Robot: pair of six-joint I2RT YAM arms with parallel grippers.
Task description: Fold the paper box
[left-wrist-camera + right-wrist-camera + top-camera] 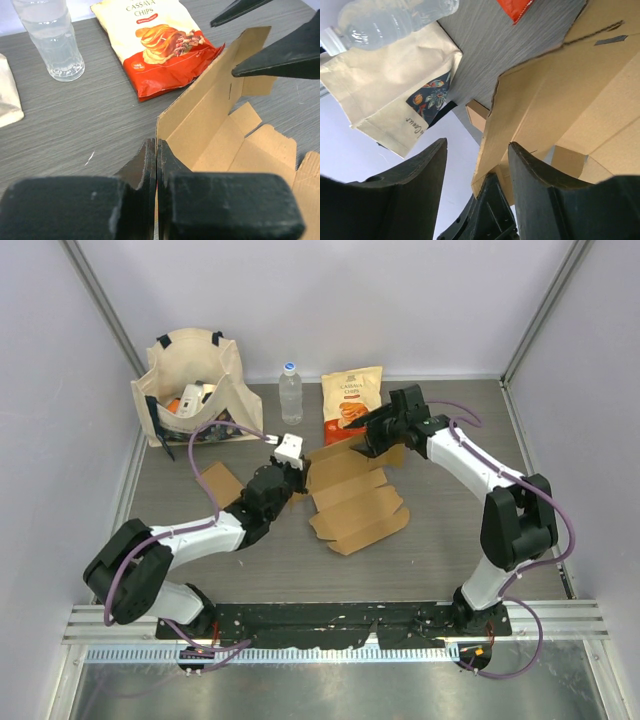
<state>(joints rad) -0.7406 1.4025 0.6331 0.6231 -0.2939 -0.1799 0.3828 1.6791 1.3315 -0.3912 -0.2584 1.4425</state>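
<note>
The brown paper box [355,495] lies partly unfolded mid-table, with its far-left wall raised. My left gripper [290,475] is shut on the near corner of that raised wall; in the left wrist view my left gripper [157,142] pinches the cardboard [210,115] edge. My right gripper [366,436] is open at the wall's far end, with one finger [280,60] in front of it and the other behind. In the right wrist view my right gripper [477,144] is open, with the cardboard wall [555,95] standing between the jaws.
A water bottle [290,392] and a cassava chips bag [350,400] stand just behind the box. A cream tote bag [195,385] with items sits at the back left. A loose cardboard piece [222,483] lies left of my left gripper.
</note>
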